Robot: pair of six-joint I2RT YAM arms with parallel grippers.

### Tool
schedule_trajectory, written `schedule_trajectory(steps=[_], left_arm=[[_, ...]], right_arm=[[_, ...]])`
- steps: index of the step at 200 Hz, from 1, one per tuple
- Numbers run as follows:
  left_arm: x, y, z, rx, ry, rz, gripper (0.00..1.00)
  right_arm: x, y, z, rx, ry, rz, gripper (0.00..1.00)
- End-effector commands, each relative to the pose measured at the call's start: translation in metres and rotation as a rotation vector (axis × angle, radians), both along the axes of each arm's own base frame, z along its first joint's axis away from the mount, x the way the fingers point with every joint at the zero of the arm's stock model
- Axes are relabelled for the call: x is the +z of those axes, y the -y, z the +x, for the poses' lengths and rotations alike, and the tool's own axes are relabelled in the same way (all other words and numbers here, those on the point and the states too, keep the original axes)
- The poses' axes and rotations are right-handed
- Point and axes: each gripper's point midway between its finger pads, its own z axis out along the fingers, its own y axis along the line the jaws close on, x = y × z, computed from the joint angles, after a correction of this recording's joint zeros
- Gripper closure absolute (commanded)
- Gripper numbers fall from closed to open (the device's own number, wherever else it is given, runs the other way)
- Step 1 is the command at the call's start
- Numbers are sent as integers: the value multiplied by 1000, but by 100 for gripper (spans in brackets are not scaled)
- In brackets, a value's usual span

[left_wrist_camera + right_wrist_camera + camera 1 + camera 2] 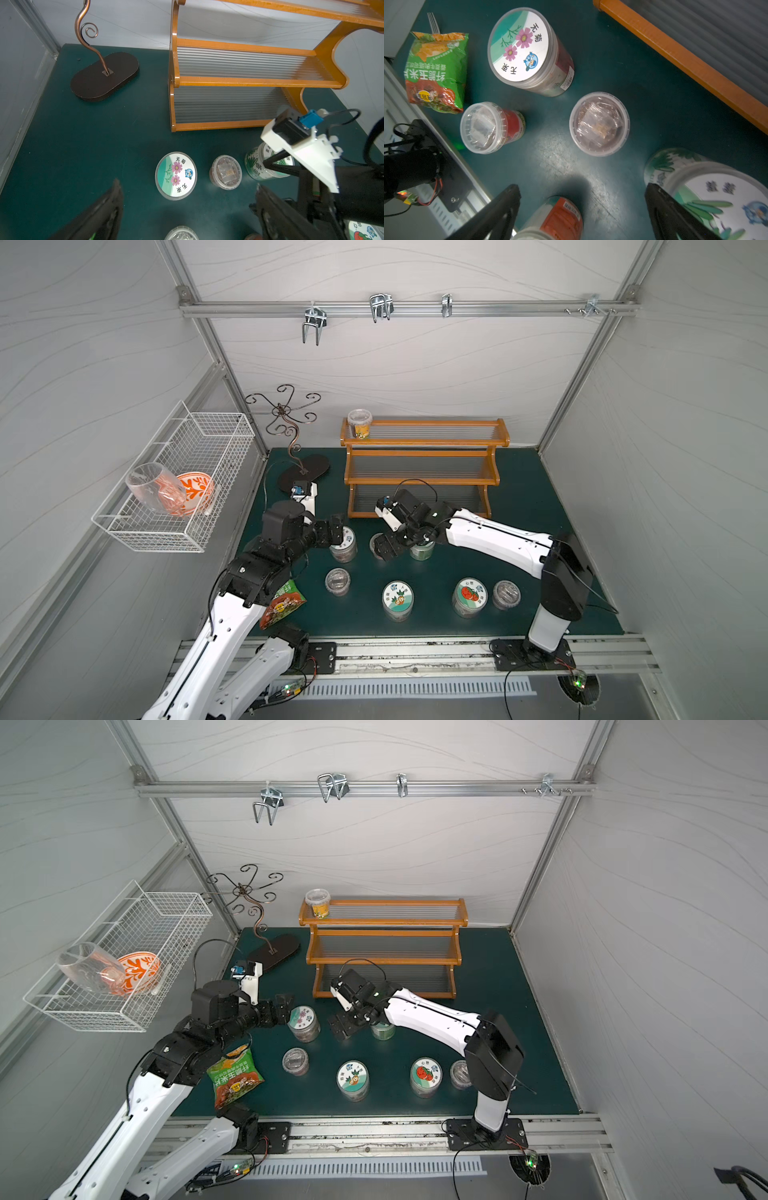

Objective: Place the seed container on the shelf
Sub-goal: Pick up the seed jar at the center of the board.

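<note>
Well, from my end the green mat [519,506] covers the floor of the cell. The shelf [422,481] stands upright at its back. Only a yellow-labelled tub [360,423] sits on it, at the left end of the top tier; the middle and bottom tiers are bare.

Every other jar stands on the mat, so I judge I'm at the reach-and-grasp step with nothing lifted. The left gripper [337,529] is released and empty, just beside the flower-lid jar [345,541]. The right gripper [582,187] hangs low, jaws spread wide with nothing between them. The leaf-print jar [695,187] is close beside one of its fingers, and I can't tell whether they touch.

Smallest, and what I take as my target, is the seed container [599,123], a clear-lidded tub of brown seed. It stands upright on the mat between those two jars, apart from both and near the shelf's bottom rail. It lies ahead of the right jaws rather than between them.

Next I'd want to bring the right gripper forward until the tub is centred. Then I'd come down around its wall below the lid rim and close without nudging the leaf-print jar. After that comes a lift over the rail onto a free tier. I can't rule out that the flower-lid jar is the one meant.
</note>
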Motion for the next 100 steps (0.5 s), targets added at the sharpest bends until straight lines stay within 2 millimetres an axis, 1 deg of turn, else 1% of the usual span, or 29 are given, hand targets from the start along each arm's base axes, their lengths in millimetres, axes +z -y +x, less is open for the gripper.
schedule_trajectory(steps=[1, 37, 61, 100], left_arm=[[8, 1, -2, -10, 25, -19, 0], [11, 2, -6, -24, 34, -21, 0], [13, 0, -8, -20, 43, -20, 0], [13, -2, -11, -17, 51, -24, 0]], right_arm=[[-8, -12, 5, 21, 38, -33, 1], [-31, -23, 13, 15, 38, -74, 1], [-47, -23, 19, -8, 41, -114, 1], [-63, -21, 25, -31, 48, -158, 1]])
